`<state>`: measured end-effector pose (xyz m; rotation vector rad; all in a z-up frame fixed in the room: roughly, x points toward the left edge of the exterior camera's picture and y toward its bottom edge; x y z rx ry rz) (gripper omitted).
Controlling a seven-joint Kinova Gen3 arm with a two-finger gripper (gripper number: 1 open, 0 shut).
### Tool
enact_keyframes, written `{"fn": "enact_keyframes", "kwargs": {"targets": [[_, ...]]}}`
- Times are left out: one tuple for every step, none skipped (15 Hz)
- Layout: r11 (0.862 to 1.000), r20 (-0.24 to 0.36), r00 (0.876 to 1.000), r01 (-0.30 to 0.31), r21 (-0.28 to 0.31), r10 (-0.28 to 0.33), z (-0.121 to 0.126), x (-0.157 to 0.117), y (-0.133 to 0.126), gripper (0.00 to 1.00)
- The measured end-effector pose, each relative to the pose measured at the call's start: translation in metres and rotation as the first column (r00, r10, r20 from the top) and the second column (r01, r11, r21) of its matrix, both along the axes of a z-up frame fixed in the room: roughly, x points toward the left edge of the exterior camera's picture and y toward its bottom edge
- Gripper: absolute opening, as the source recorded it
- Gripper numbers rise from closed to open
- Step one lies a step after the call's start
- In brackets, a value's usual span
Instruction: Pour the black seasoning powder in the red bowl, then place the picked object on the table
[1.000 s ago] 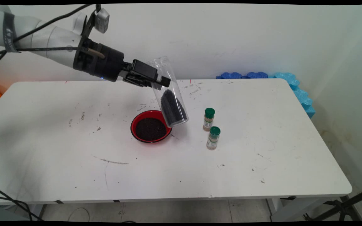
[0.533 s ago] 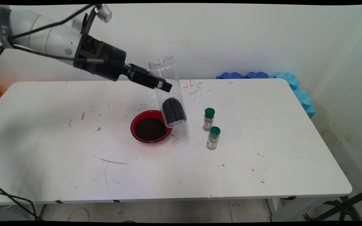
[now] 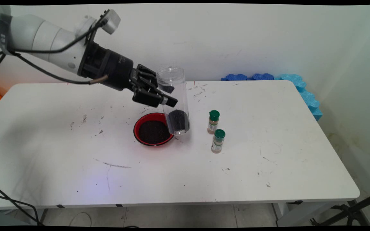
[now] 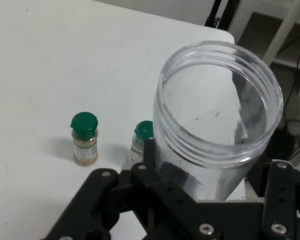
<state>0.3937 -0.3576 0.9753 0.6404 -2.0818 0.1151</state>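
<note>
A clear plastic jar point(image 3: 174, 101) with a layer of dark grains at its bottom hangs nearly upright, mouth up, just above the table. My gripper point(image 3: 166, 95) is shut on the jar's middle. The jar's base hovers at the right rim of a red bowl point(image 3: 153, 129) filled with the same dark grains. In the hand view the jar's open mouth point(image 4: 220, 122) is right of the centre, held between the black fingers point(image 4: 155, 185).
Two small spice bottles with green caps point(image 3: 213, 122) point(image 3: 218, 141) stand right of the bowl, also visible as bottles point(image 4: 84, 138) point(image 4: 142, 140) in the hand view. Blue foam pieces point(image 3: 297, 86) lie along the table's far right corner. The white table point(image 3: 268, 160) bears scuff marks.
The jar has swung from a tilt to nearly upright; its grains have settled to the bottom. The wrist has rotated.
</note>
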Motion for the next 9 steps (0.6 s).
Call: {"fn": "enact_keyframes", "kwargs": {"targets": [[1.000, 0.009, 1.000, 0.010, -0.013, -0.010, -0.001, -0.001, 0.001, 0.00], [0.999, 0.021, 1.000, 0.024, -0.030, -0.023, -0.001, -0.003, 0.002, 0.00], [0.998, 0.034, 0.999, 0.037, -0.047, -0.035, -0.003, -0.006, 0.004, 0.00], [0.997, 0.045, 0.998, 0.047, -0.061, -0.045, -0.004, -0.008, 0.005, 0.00], [0.996, 0.050, 0.998, 0.051, -0.068, -0.047, -0.005, -0.010, 0.007, 0.00], [0.996, 0.052, 0.998, 0.050, -0.073, -0.046, -0.007, -0.012, 0.008, 0.00], [0.996, 0.052, 0.998, 0.047, -0.073, -0.043, -0.010, -0.014, 0.009, 0.00], [0.997, 0.052, 0.998, 0.044, -0.071, -0.040, -0.013, -0.016, 0.011, 0.00], [0.997, 0.051, 0.998, 0.041, -0.069, -0.037, -0.017, -0.018, 0.013, 0.00]]}}
